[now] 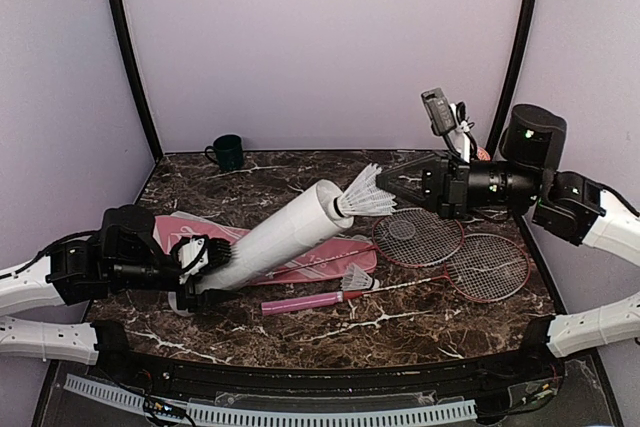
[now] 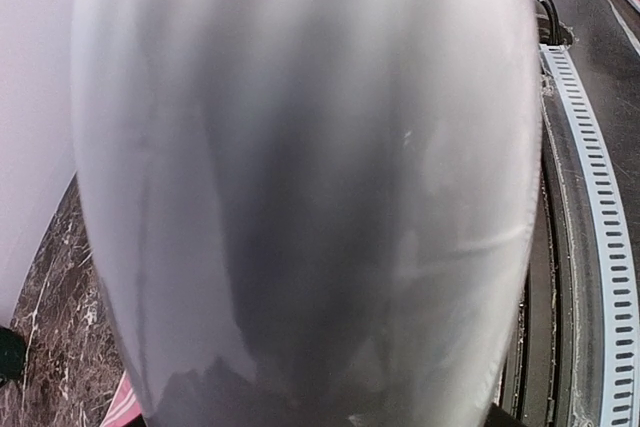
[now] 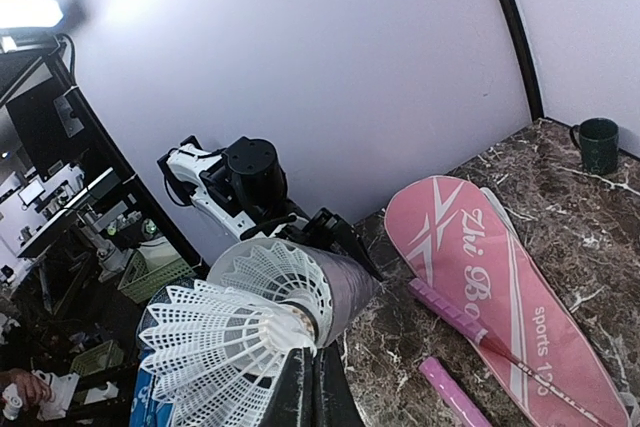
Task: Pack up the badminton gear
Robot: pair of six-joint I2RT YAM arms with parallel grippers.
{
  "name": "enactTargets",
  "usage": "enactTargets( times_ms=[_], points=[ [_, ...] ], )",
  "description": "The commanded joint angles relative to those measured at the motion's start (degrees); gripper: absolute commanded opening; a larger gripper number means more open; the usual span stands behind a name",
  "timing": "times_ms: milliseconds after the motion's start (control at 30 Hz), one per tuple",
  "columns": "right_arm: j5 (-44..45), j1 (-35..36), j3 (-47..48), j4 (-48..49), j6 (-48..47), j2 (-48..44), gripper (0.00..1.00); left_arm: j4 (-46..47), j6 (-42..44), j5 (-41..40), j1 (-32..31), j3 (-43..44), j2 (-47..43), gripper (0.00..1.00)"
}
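My left gripper (image 1: 198, 269) is shut on the low end of the long white tube (image 1: 275, 237), which tilts up to the right; the tube (image 2: 300, 187) fills the left wrist view and hides the fingers. My right gripper (image 1: 385, 189) is shut on a white shuttlecock (image 1: 364, 194) by its skirt, cork at the tube's mouth. In the right wrist view that shuttlecock (image 3: 215, 357) sits above my gripper (image 3: 315, 387), and another skirt (image 3: 275, 272) shows inside the tube's mouth. A third shuttlecock (image 1: 357, 278) lies on the table. Two red rackets (image 1: 418, 237) (image 1: 487, 267) lie right, one handle over the pink bag (image 1: 300, 259).
A dark green mug (image 1: 228, 152) stands at the back left of the marble table (image 1: 400, 322); it also shows in the right wrist view (image 3: 600, 145). One pink racket handle (image 1: 300, 302) lies near the front. A grey cable rail (image 2: 610, 277) runs along the near edge.
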Motion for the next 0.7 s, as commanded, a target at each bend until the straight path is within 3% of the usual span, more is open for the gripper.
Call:
enactTargets(
  times_ms=[0, 400, 533, 667],
  points=[
    [-2.43, 1.19, -1.40, 6.98, 2.63, 1.19, 0.00, 3.35, -0.44, 1.03, -0.04, -0.36, -0.85, 0.33],
    [-1.14, 5.29, 1.53, 5.65, -0.02, 6.66, 0.00, 3.42, -0.51, 1.37, 0.02, -0.21, -0.43, 0.33],
    [1.85, 5.49, 5.10, -2.18, -3.49, 7.92, 0.44, 3.44, -0.59, 1.50, -0.04, -0.21, -0.36, 0.33],
    [5.78, 5.50, 9.28, -9.99, -6.46, 8.14, 0.65, 3.35, -0.33, 1.93, -0.04, -0.03, 0.00, 0.33]
  ],
)
